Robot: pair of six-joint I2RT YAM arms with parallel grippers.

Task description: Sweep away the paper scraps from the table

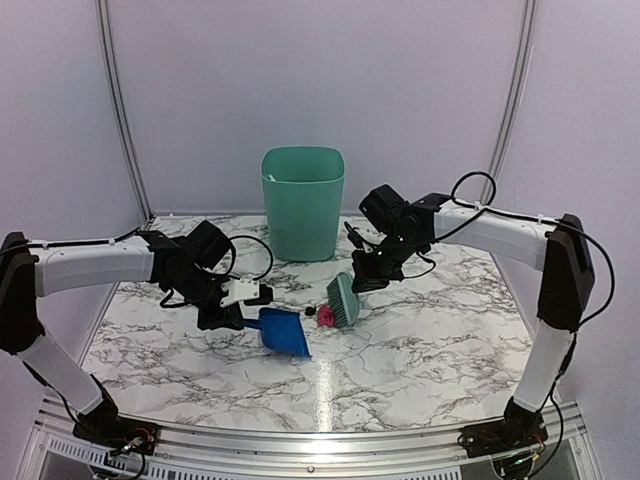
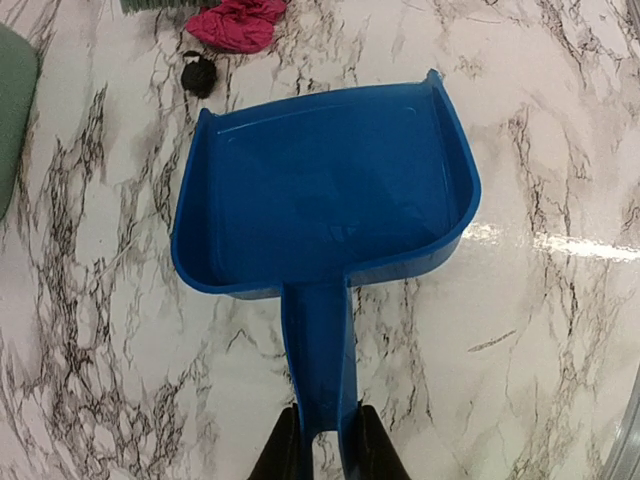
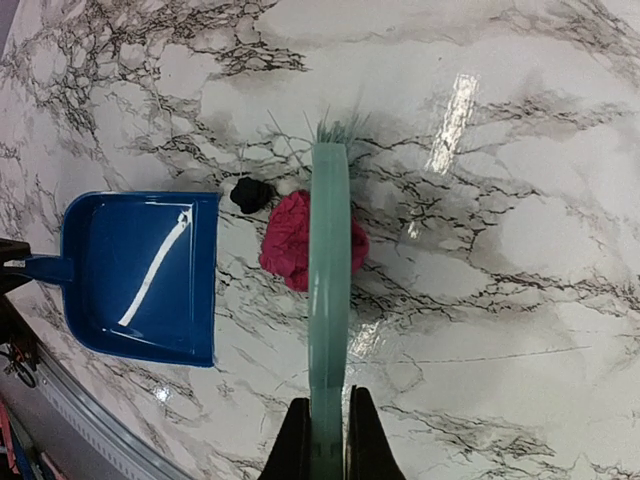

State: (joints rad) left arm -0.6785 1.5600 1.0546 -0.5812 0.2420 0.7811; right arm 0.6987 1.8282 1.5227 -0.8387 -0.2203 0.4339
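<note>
The left fingers (image 2: 322, 440) clamp the handle of the blue dustpan (image 2: 320, 190), which is empty (just glare inside). Beyond its lip the paper scraps (image 3: 288, 240), pink and black, lie on the worktop (image 3: 500, 300) beside the brush (image 3: 328, 300) pinched in the right fingers (image 3: 328, 440). None look collected yet.

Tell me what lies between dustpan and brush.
A magenta-pink scrap beside the brush and a small black scrap, both short of the dustpan; clearest in right wrist view.
</note>
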